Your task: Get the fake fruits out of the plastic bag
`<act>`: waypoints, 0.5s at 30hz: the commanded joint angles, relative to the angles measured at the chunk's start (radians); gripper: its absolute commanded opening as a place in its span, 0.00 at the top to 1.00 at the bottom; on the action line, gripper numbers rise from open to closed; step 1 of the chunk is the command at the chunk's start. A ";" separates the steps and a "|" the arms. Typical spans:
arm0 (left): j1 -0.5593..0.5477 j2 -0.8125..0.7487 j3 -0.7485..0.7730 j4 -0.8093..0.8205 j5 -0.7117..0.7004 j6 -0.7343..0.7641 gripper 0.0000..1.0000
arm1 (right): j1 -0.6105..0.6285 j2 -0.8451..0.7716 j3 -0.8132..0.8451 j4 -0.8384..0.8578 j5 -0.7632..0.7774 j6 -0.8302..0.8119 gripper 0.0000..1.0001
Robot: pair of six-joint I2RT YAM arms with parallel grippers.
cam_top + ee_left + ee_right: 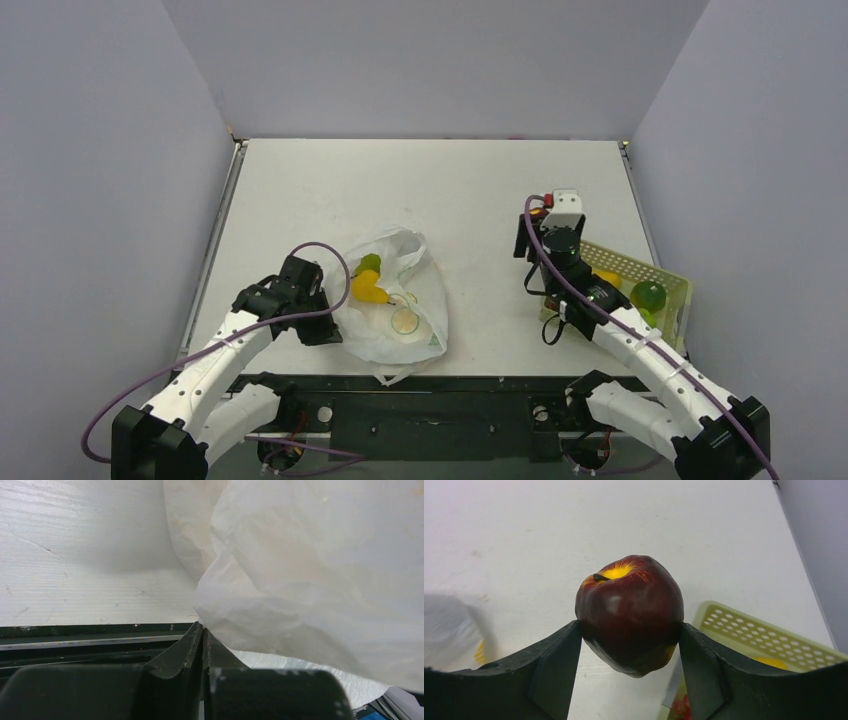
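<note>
Fake apple (629, 605), glossy dark-red, round, in right claw (630, 632)

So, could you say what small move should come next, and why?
Probably swing the right claw rightward over the pale yellow-green perforated plastic basket and open: it grips a dark red plastic apple above the white table, beside the basket; the left claw pinches the thin white plastic bag.
</note>
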 commanded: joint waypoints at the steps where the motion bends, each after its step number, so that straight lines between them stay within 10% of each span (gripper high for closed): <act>1: 0.002 -0.006 0.004 0.040 -0.002 0.000 1.00 | -0.124 -0.007 -0.018 -0.058 0.123 0.196 1.00; 15: 0.002 0.006 0.014 0.038 0.006 0.024 1.00 | -0.354 0.121 -0.017 -0.248 0.150 0.361 1.00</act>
